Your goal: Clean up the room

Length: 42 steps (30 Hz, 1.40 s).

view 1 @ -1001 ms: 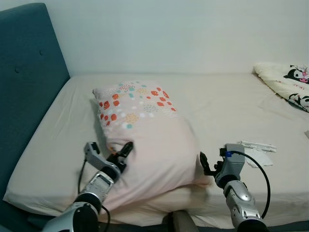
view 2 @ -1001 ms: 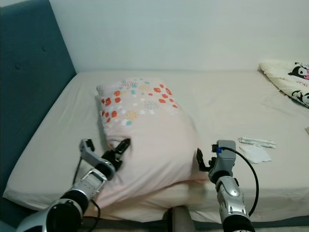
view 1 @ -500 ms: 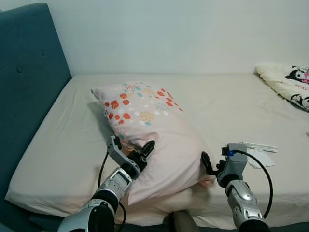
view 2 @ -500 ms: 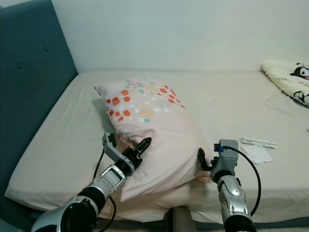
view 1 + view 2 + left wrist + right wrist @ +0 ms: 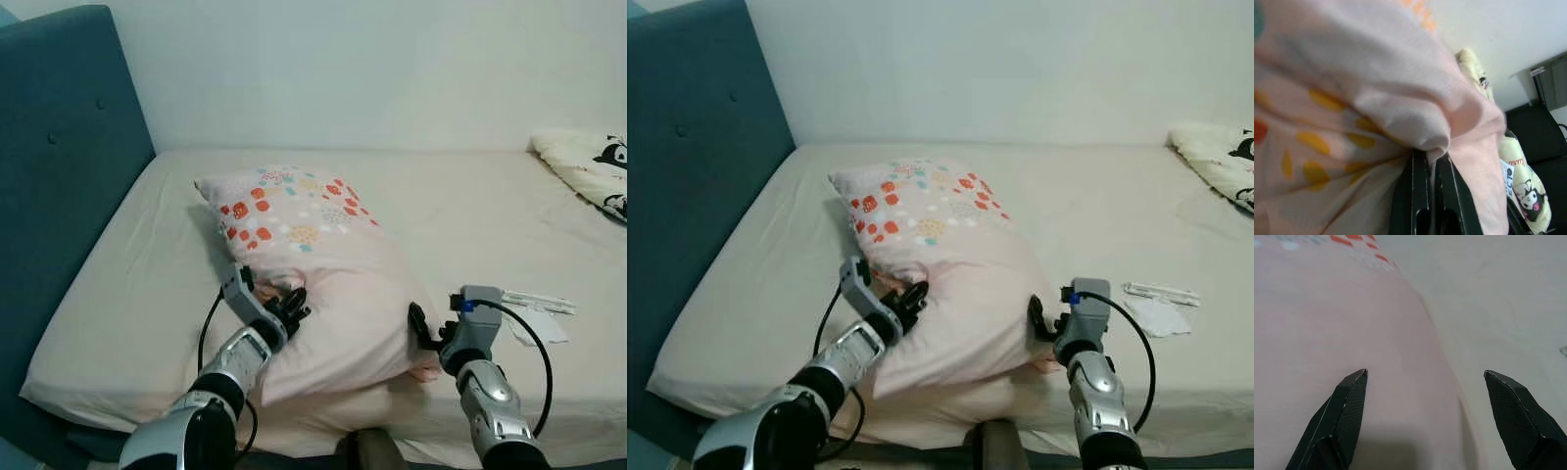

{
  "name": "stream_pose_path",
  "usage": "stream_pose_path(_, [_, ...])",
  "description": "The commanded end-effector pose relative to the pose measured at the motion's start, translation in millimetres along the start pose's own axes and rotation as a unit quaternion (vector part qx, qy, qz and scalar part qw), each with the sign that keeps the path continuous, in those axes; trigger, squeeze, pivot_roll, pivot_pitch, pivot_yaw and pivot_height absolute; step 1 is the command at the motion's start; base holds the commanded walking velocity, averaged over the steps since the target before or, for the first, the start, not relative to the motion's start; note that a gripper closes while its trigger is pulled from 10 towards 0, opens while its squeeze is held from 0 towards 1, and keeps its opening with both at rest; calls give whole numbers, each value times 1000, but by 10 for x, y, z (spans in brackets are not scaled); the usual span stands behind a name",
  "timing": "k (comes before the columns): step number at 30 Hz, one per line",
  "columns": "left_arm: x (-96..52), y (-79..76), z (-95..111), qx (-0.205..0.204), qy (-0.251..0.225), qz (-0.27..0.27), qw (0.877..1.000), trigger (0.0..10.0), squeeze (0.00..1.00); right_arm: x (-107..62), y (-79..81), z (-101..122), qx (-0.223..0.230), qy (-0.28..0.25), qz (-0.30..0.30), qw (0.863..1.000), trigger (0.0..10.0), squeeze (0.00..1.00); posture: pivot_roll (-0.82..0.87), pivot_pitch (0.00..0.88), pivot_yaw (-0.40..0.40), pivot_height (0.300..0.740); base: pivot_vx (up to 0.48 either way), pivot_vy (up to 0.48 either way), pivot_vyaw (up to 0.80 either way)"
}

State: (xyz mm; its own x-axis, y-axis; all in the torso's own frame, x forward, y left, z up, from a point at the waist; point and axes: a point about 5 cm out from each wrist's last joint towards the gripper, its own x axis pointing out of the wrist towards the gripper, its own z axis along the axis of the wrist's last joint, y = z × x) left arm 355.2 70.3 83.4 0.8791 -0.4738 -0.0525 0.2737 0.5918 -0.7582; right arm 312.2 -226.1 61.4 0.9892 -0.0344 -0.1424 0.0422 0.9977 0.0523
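Observation:
A pale pink pillow [image 5: 323, 274] with red, orange and teal dots lies on the beige bed [image 5: 127, 264], its near end slightly raised. My left gripper [image 5: 291, 305] is shut on a fold of the pillow's left edge; the left wrist view shows the pinched pillow fabric [image 5: 1422, 134] between the two black fingers. My right gripper [image 5: 419, 328] stands open at the pillow's near right corner. In the right wrist view its fingertips [image 5: 1354, 387] straddle the pillow [image 5: 1327, 333] with the cloth just ahead.
A teal padded headboard [image 5: 59, 137] runs along the left. A white wall stands behind the bed. A panda-print quilt [image 5: 588, 166] lies at the far right. White paper scraps [image 5: 539, 304] lie on the sheet right of my right arm. The bed's front edge is close below.
My left gripper has closed on the pillow's left edge, where it was open before. The camera has shifted slightly left. The right gripper has barely moved.

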Motion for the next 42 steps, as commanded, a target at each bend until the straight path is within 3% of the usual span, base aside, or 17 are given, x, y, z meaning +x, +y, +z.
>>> stream_pose_path(1, [70, -89, 120, 28, -2, -10, 1000, 0, 0, 14, 49, -3, 7, 3, 3, 1000, 10000, 0, -135, 43, 24, 581, 0, 0, 0])
stream_pose_path(5, [110, -134, 275, 50, -8, -18, 999, 0, 0, 24, 61, 4, 7, 3, 3, 1000, 10000, 0, -135, 42, 18, 581, 0, 0, 0])
stream_pose_path(8, [145, -167, 643, 104, -30, -4, 994, 0, 0, 41, 82, 14, 2, 4, 8, 1000, 10000, 0, -127, 35, 14, 581, 0, 0, 0])
stream_pose_path(10, [126, -218, 1217, 173, -81, 37, 981, 0, 0, 65, 90, 47, 1, 2, 10, 1000, 10000, 0, -116, 29, 10, 581, 0, 0, 0])
stream_pose_path(13, [48, -240, 1645, 247, -112, 94, 958, 0, 0, 85, 102, 76, 1, -3, 12, 1000, 10000, 0, -110, 29, 12, 581, 0, 0, 0])
stream_pose_path(16, [15, -235, 1756, 274, -117, 118, 947, 0, 0, 91, 109, 84, 1, -4, 13, 1000, 10000, 0, -110, 29, 12, 581, 0, 0, 0])
stream_pose_path(19, [-232, -62, 2141, 384, -127, 242, 882, 0, 0, 109, 156, 113, 3, -11, 17, 1000, 10000, 0, -108, 19, 15, 581, 0, 0, 0])
stream_pose_path(21, [-274, -40, 2196, 398, -130, 258, 870, 0, 0, 110, 162, 117, 3, -12, 18, 1000, 10000, 0, -108, 19, 15, 581, 0, 0, 0])
stream_pose_path(22, [-511, 118, 2416, 418, -149, 340, 829, 0, 0, 104, 172, 117, 2, -14, 20, 1000, 10000, 0, -99, 14, 12, 581, 0, 0, 0])
stream_pose_path(23, [-511, 118, 2416, 418, -149, 340, 829, 0, 0, 104, 172, 117, 2, -14, 20, 1000, 10000, 0, -99, 14, 12, 581, 0, 0, 0])
stream_pose_path(24, [-714, 220, 2581, 440, -163, 402, 786, 0, 0, 100, 179, 116, 2, -15, 23, 1000, 10000, 0, -89, 12, 5, 581, 0, 0, 0])
stream_pose_path(26, [-714, 220, 2581, 440, -163, 402, 786, 0, 0, 100, 179, 116, 2, -15, 23, 1000, 10000, 0, -89, 12, 5, 581, 0, 0, 0])
stream_pose_path(29, [-912, 232, 2779, 453, -216, 452, 738, 0, 0, 114, 219, 124, 1, -16, 33, 999, 10000, 0, -75, 8, 2, 581, 0, 0, 0])
stream_pose_path(32, [-1044, 264, 2862, 432, -255, 482, 718, 0, 0, 132, 259, 137, 3, -17, 38, 999, 10000, 0, -67, 6, -3, 581, 0, 0, 0])
stream_pose_path(38, [-1180, 616, 2593, 359, -238, 523, 735, 0, 0, 158, 383, 157, 3, -20, 59, 998, 10000, 0, -56, 9, -3, 581, 0, 0, 0])
stream_pose_path(40, [-1313, 1108, 1942, 248, -169, 574, 762, 0, 0, 148, 501, 132, 7, -19, 75, 997, 10000, 0, -56, 23, 4, 581, 0, 0, 0])
stream_pose_path(42, [-1376, 1225, 1760, 212, -155, 590, 764, 0, 0, 139, 541, 120, 6, -19, 82, 996, 10000, 0, -57, 24, 4, 581, 0, 0, 0])
